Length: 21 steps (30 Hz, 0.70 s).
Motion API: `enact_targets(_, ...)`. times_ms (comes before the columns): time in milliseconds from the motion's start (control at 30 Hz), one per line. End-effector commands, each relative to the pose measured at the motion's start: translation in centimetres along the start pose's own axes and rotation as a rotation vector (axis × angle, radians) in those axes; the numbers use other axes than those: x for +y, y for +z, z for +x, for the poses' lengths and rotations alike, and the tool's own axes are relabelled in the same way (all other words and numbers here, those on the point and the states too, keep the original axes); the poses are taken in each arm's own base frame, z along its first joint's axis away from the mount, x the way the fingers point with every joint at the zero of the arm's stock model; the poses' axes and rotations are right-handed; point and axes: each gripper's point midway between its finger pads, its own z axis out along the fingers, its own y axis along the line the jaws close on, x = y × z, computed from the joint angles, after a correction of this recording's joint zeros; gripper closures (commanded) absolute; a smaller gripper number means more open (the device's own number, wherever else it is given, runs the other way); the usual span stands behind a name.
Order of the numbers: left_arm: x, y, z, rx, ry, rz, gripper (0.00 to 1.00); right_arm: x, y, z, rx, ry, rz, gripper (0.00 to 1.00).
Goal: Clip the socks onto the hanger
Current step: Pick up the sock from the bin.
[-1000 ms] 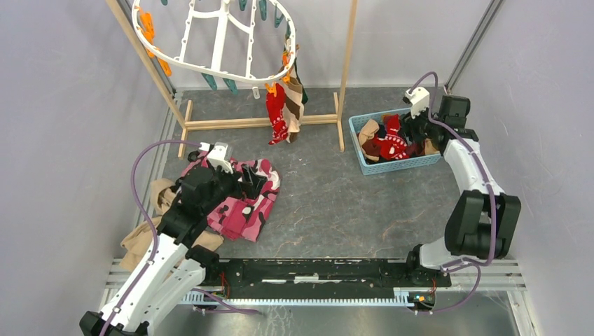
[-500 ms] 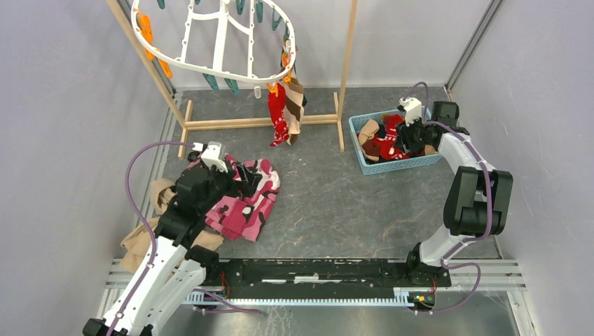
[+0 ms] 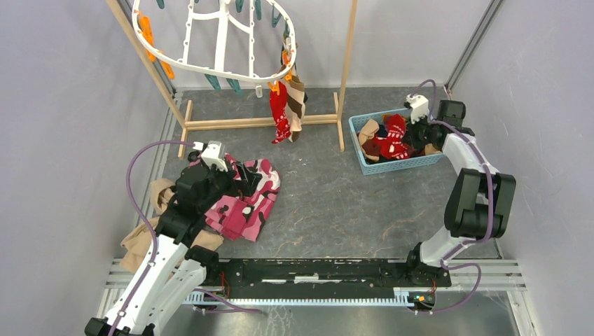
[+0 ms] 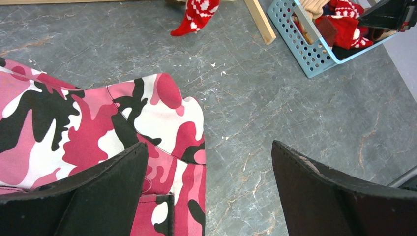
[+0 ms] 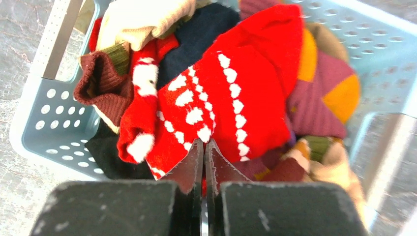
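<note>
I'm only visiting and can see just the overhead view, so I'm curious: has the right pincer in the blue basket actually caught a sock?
Observer: Its wrist camera shows the right pincer shut at the lower edge of the red sock, with a sliver of red between the jaws.
Operator: Are other socks underneath?
Observer: Yes, a brown sock, a cream sock and a dark sock lie in the basket.
Operator: And the left pincer?
Observer: The left pincer is wide open, holding nothing, above the edge of the pink camouflage cloth.
</note>
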Motion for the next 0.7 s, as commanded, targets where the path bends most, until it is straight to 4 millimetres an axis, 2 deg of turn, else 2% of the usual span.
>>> enact_targets(0,-0.6,0.0,-1.5,-0.041,0.021,0.033,0.0,-1.7,-4.6,-4.5,-0.17,-0.05,0.112,1.0)
enact_targets(200,-0.6,0.1,-1.4,-0.037,0.016,0.039,0.0,-1.8,-7.7,-6.5,-0.281,-0.059,0.148,1.0)
enact_targets(367,-0.6,0.1,-1.4,-0.038,0.016,0.045,0.0,-1.4,-9.5,-7.9,-0.357,-0.077,0.159,1.0)
enact_targets(467,-1.0,0.0,-1.5,-0.041,0.019,0.066,0.0,-0.5,-10.2,-8.7,-0.399,-0.099,0.135,1.0)
enact_targets(567,-2.1,-0.1,-1.6,-0.053,0.026,0.131,0.0,0.3,-11.0,-9.5,-0.431,-0.123,0.121,1.0)
enact_targets(667,-3.9,-0.5,-1.9,-0.072,0.028,0.241,0.0,1.1,-12.0,-10.5,-0.47,-0.155,0.105,1.0)
